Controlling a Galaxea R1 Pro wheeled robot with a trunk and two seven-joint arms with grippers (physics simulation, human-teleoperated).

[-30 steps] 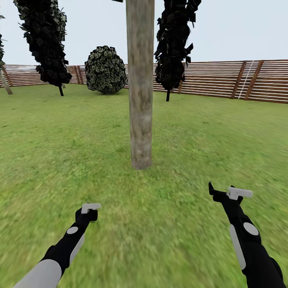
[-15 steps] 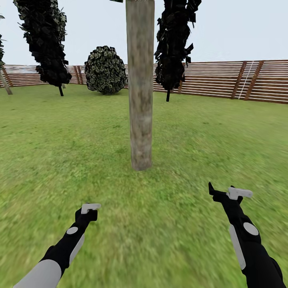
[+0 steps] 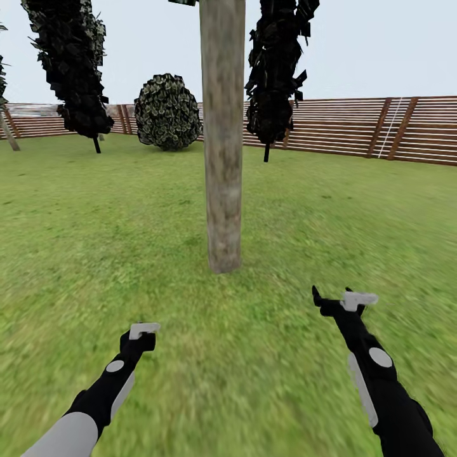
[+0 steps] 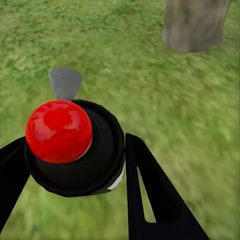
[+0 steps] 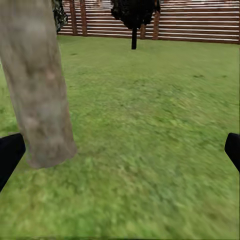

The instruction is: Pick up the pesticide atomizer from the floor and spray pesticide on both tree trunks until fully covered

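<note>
Pesticide atomizer point(image 4: 75, 150), black with a red cap, sits clamped between the fingers of the left gripper point(image 3: 143, 331), low over the grass point(image 3: 266, 355). Right gripper point(image 3: 343, 298) is spread apart and holds nothing. Spray could fall on the grass, because the pale tree trunk point(image 3: 223, 139) stands well apart from the nozzle.

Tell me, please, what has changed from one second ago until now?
The right claw moved toward the robot's left and forward, nearer the tree trunk, claw open and empty. The left claw stayed in place, shut on the pesticide atomizer. Trunk, fence and grass look unchanged.
</note>
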